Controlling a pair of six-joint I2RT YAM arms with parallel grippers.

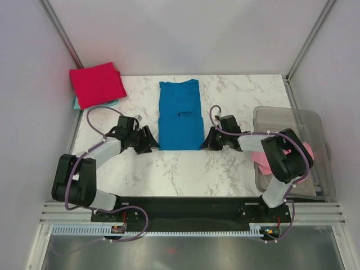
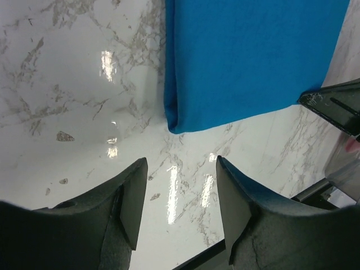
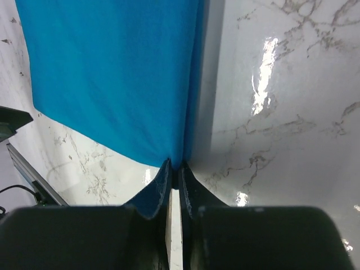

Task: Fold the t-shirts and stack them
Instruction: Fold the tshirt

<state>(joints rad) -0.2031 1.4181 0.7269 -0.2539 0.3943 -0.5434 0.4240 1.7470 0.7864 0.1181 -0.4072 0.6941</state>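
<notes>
Right claw (image 3: 174, 166): the jaws are drawn almost together and pinch the near right corner of the bright blue cloth t-shirt (image 3: 112, 79). The right wrist view shows this pinch best. From overhead the claw's tips show at the corner.

Left claw (image 2: 181, 163): the jaws stand well apart with nothing between them. They sit low over the white marble-patterned table (image 2: 67, 84), just short of the shirt's near left corner. The left wrist view shows bare marble between fingertips and cloth, while from overhead the two look nearly in contact.

The blue shirt lies between the two claws, folded into a long panel that runs away from them. Its left edge is a rounded fold.

The overhead view shows the following:
- Well beyond the left claw, at the far left corner, a folded crimson red cloth t-shirt (image 1: 97, 84) lies on a pale teal cloth (image 1: 76, 103), of which only a sliver shows.
- To the right of the right claw, a clear plastic tub (image 1: 315, 121) holds a pink cloth t-shirt (image 1: 260, 160). The right arm hides most of it, so its shape cannot be made out.
</notes>
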